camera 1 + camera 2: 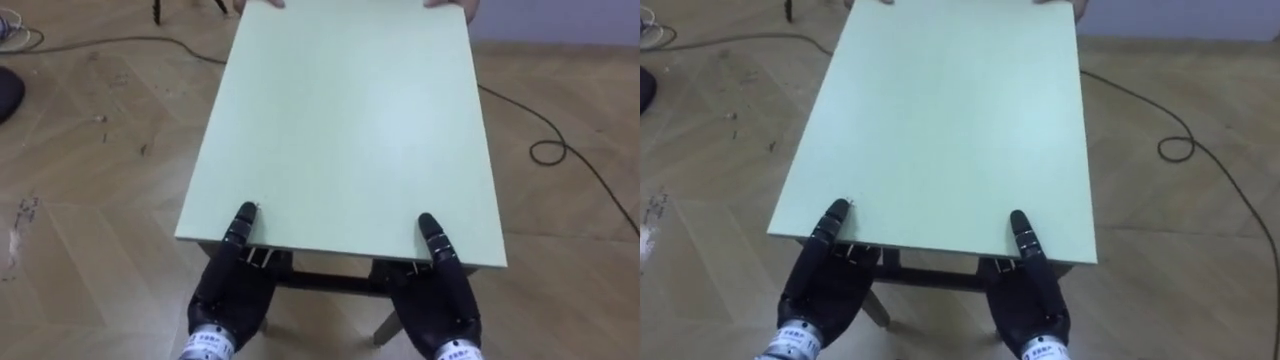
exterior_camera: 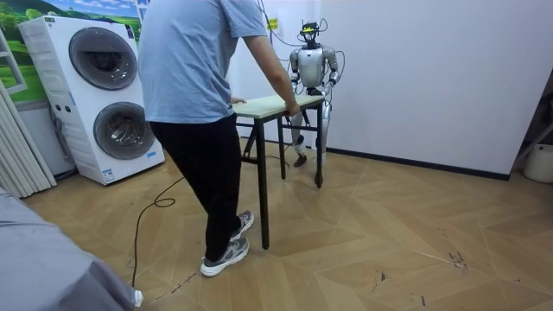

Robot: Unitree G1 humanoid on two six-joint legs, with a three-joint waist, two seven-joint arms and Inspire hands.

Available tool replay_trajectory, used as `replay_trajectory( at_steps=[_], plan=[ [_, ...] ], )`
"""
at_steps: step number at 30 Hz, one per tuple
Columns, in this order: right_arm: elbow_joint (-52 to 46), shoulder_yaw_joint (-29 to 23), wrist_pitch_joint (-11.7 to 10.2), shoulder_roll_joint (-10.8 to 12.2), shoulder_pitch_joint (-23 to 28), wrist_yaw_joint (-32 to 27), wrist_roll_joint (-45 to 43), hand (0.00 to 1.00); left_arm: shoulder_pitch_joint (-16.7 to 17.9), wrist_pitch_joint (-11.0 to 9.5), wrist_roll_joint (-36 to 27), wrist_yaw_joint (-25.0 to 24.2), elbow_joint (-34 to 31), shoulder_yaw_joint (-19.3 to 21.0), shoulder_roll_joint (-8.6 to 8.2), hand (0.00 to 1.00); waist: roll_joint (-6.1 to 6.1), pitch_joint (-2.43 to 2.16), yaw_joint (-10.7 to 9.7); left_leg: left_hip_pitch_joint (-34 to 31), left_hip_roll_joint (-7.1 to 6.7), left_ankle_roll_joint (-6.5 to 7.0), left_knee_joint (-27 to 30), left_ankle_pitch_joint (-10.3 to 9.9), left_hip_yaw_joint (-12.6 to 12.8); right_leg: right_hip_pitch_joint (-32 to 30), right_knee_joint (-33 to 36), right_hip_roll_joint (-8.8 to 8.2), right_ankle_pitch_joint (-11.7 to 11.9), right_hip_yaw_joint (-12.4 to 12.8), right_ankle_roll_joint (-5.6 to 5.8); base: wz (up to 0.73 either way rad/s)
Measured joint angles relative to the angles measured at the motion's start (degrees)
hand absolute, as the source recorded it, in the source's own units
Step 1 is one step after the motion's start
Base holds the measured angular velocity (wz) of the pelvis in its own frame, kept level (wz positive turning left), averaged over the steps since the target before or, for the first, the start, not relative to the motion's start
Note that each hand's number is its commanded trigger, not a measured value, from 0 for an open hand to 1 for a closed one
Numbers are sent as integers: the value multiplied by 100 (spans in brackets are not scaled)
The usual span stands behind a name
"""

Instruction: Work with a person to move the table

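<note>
Both ends held: black L hand (image 1: 228,300) & R hand (image 1: 441,300) clamp near edge of pale-green rectangular table (image 1: 350,130); person (image 2: 190,86) grips far edge; carry prob. unfinished.

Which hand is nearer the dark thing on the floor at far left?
Left. The left hand is at the table's near edge, on the dark thing's side; the right hand is farther along that edge.

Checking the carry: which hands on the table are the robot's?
The black left hand and right hand at the table's near edge; the person's hands hold the far edge.
</note>
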Motion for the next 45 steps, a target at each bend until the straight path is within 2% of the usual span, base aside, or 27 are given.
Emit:
replay_trajectory(
  at_steps=[1,3,4,7,8,9,10,12,13,15,18,20,21,24,28,29,30,31,32,33,34,35,37,40,43,44,45],
  plan=[
    [16,-7,16,1,2,0,3,100,3,-4,0,0,0,-3,14,100,2,2,-5,-1,51,-25,-65,92,-34,-22,-22,74,23,-31,-45,6],
    [83,-105,122,23,41,5,7,100,42,-11,4,0,23,-5,84,100,32,12,-45,21,167,-118,-422,494,-214,-65,-71,289,129,-242,-246,17],
    [89,-103,123,29,64,11,12,100,55,-10,2,0,23,-16,105,100,42,8,-26,28,190,-144,-523,590,-247,-96,-71,342,151,-263,-283,11],
    [104,-21,109,3,161,51,103,100,128,0,-1,2,23,-40,179,100,94,6,100,265,295,-261,-1170,1162,-297,-180,-91,573,294,-295,-468,-14],
    [107,12,86,-22,159,51,146,100,128,-9,-1,2,21,-79,191,100,152,-2,259,383,375,-428,-1479,1393,-308,-272,-124,668,387,-323,-564,-45],
    [107,20,67,-53,156,53,176,100,126,-53,2,2,21,-108,202,100,193,-18,322,415,375,-539,-1536,1456,-462,-373,-160,675,490,-453,-638,-49],
    [106,19,61,-59,149,53,176,100,129,-62,0,1,21,-119,204,100,193,-13,342,399,361,-486,-1346,1314,-478,-413,-177,588,540,-533,-663,-44],
    [105,120,-18,-98,103,49,153,100,208,-94,-81,0,19,-131,178,100,270,-3,418,388,308,-440,84,107,-548,-398,-356,423,746,-873,-705,-34],
    [105,125,-37,-113,86,45,150,100,207,-94,-85,0,18,-133,167,100,318,10,405,390,309,-439,422,-152,-617,-391,-410,429,801,-939,-722,-5],
    [94,126,-91,-166,28,42,140,100,206,-105,-73,0,2,-145,111,100,504,44,261,594,318,-512,1364,-936,-827,-410,-452,485,888,-1158,-792,22],
    [-4,132,-124,-233,25,22,133,100,191,-104,-56,1,-46,-154,105,100,654,80,116,1069,339,-544,2033,-1420,-1017,-487,-451,564,936,-1326,-838,24],
    [-19,155,-211,-225,3,21,116,100,152,-105,-45,1,-47,-145,54,100,727,100,94,1410,345,-580,2029,-1585,-1062,-586,-358,604,942,-1370,-838,9],
    [-22,250,-369,-245,-62,12,122,100,105,-128,-17,5,-47,-132,-7,100,747,105,112,1476,303,-628,1706,-1701,-1059,-663,-254,637,941,-1350,-837,0],
    [-122,300,-515,-324,-113,-22,97,100,78,-178,1,20,-105,-128,-69,100,771,75,33,1663,102,-637,846,-1706,-1232,-762,-472,663,1171,-1313,-864,10],
    [-184,332,-559,-378,-170,-34,108,100,85,-188,56,23,-141,-125,-216,100,953,58,128,2171,97,-625,540,-1933,-1129,-824,-387,637,1339,-1645,-1000,-10],
    [-189,331,-596,-359,-172,-32,107,100,23,-188,56,61,-125,-137,-235,100,965,60,53,2376,87,-579,134,-2007,-1055,-941,-138,582,1340,-1669,-1001,29],
    [-189,268,-573,-335,-192,-32,97,100,-40,-190,61,72,-93,-136,-238,100,932,72,-15,2568,8,-547,-314,-2014,-1085,-1310,568,370,1365,-1646,-1018,28],
    [-181,243,-563,-340,-208,-32,95,100,-48,-200,54,78,-82,-134,-241,100,918,91,-86,2666,-20,-530,-514,-2018,-1154,-1638,997,276,1403,-1621,-967,16],
    [-155,260,-563,-293,-200,-31,44,100,-46,-294,-21,76,-73,-196,-191,100,903,62,-150,2615,-97,-450,-578,-2085,-1423,-1888,483,495,1432,-1168,-808,7],
    [-153,306,-584,-187,-189,-22,-52,100,-44,-396,-62,27,-75,-224,-103,100,762,8,-122,2433,-191,-438,-431,-2146,-1577,-1979,-524,682,2076,-860,-860,12],
    [-154,301,-586,-189,-186,-5,-100,100,-55,-406,-68,18,-35,-206,-109,100,795,9,-148,2370,-197,-438,-327,-2232,-1617,-2004,-598,673,2345,-902,-1063,8],
    [-153,294,-573,-225,-176,3,-129,100,-58,-366,-65,19,20,-183,-198,100,857,7,-148,2303,-213,-458,-243,-2268,-1584,-1978,-607,623,2410,-1006,-1115,18],
    [-143,234,-566,-208,-153,6,-110,100,-63,-267,-61,19,42,-187,-247,100,827,11,-146,2296,-304,-440,-336,-2229,-1565,-1960,-601,561,2446,-1000,-1103,10],
    [-131,156,-394,-206,-35,12,-137,100,-58,-264,-68,18,228,-189,-301,100,747,0,-174,2345,-470,-350,-382,-2070,-1534,-1791,-892,471,2707,-948,-1043,6],
    [-49,107,-310,-229,1,12,-159,100,-57,-262,-73,17,357,-235,-301,100,671,-4,-241,2232,-725,-143,-362,-1900,-1440,-1663,-1376,315,3188,-834,-859,3],
    [-30,95,-295,-257,-6,12,-158,100,-39,-257,-125,18,368,-256,-299,100,663,2,-335,2152,-784,-31,-376,-1808,-1414,-1622,-1587,249,3370,-756,-480,24],
    [5,94,-264,-269,14,12,-146,100,-40,-256,-122,18,415,-270,-297,100,680,18,-378,2110,-754,63,-380,-1756,-1302,-1627,-1307,172,3195,-555,-197,40]
  ],
)
